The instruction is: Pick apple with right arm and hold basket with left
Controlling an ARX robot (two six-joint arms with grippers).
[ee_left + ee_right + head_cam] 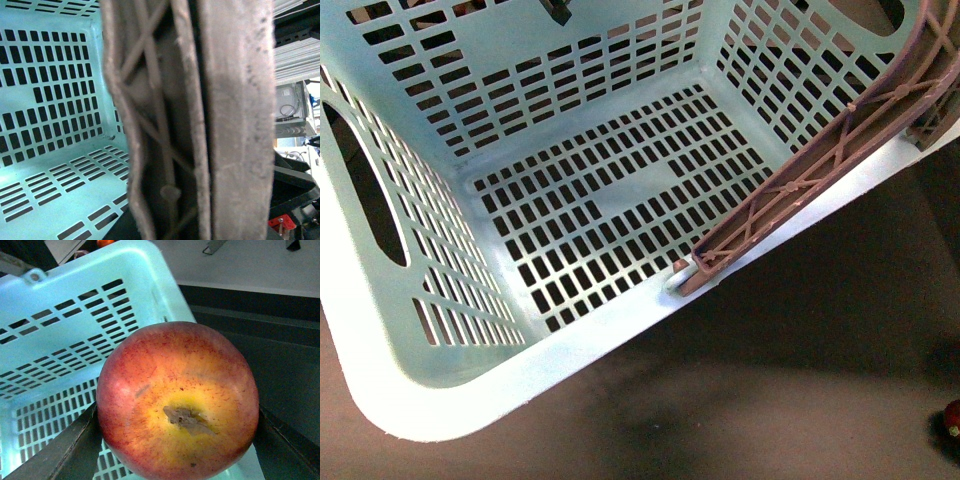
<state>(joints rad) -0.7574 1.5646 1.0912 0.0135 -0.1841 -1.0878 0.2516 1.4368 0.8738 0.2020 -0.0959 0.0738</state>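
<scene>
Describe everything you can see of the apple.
The apple is round and whole. Its red skin is finely streaked and fades to a yellow-orange patch around the stem dimple, where a brown dried stub sits. The skin looks smooth and slightly glossy. The dimple faces the right wrist camera. The right claw grips it, one dark finger against each side. It seems held clear of the basket, whose slotted wall and floor show behind it. Only this view shows it.

the basket (570, 340), brown handle (820, 170) on its rim, fills the view, perhaps a fruit (952, 418) lying nearby.
</scene>
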